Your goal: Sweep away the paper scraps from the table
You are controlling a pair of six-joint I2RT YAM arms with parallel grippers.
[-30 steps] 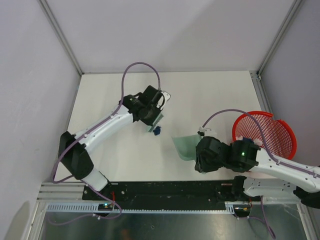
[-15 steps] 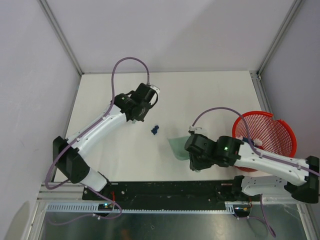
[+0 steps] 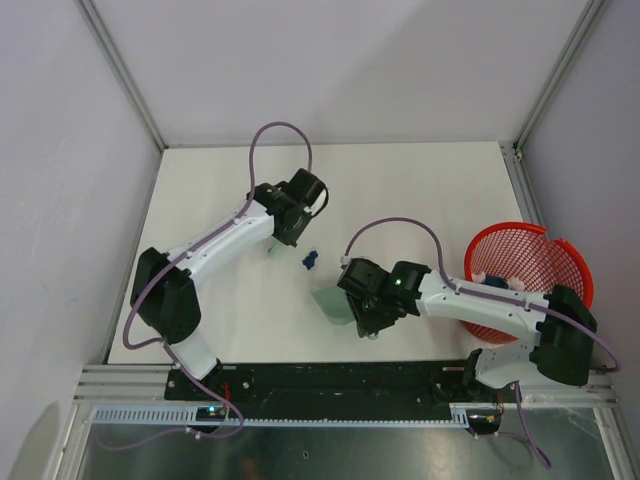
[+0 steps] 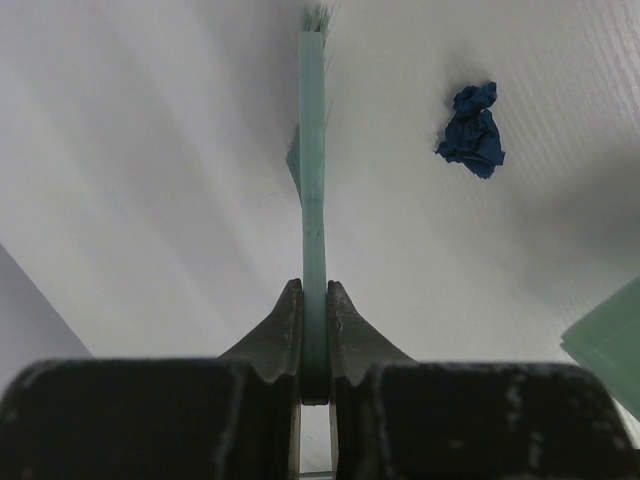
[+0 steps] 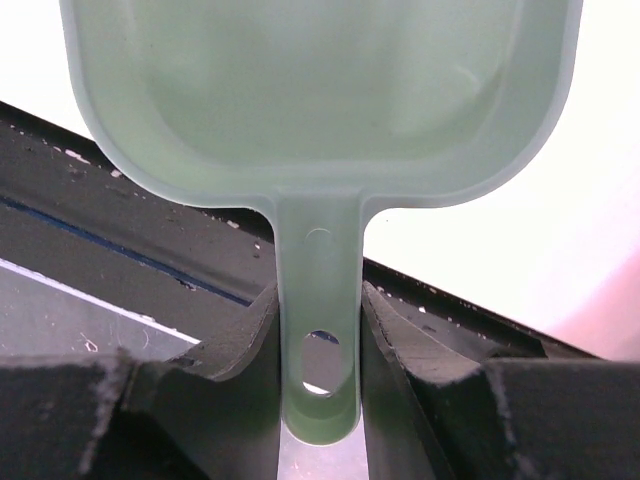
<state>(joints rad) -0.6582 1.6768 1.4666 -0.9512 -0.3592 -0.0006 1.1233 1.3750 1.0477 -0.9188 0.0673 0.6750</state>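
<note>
One paper scrap (image 3: pixel 311 261): lying on the table (image 3: pixel 420 190), between brush (image 4: pixel 313 150) and dustpan (image 5: pixel 320 90).
Left gripper (image 4: pixel 314 300): clamped shut on the brush handle.
Right gripper (image 5: pixel 318 320): closed round the dustpan handle.
Change: dustpan's been brought left, near the scrap; sweep-in looks set up.

On the table (image 3: pixel 420 190), a paper scrap (image 3: pixel 311 261) lies between the brush (image 3: pixel 273 251) on its left and the dustpan (image 3: pixel 331 302) (nearer, slightly right); the basket (image 3: pixel 540 258) stands far right.
</note>
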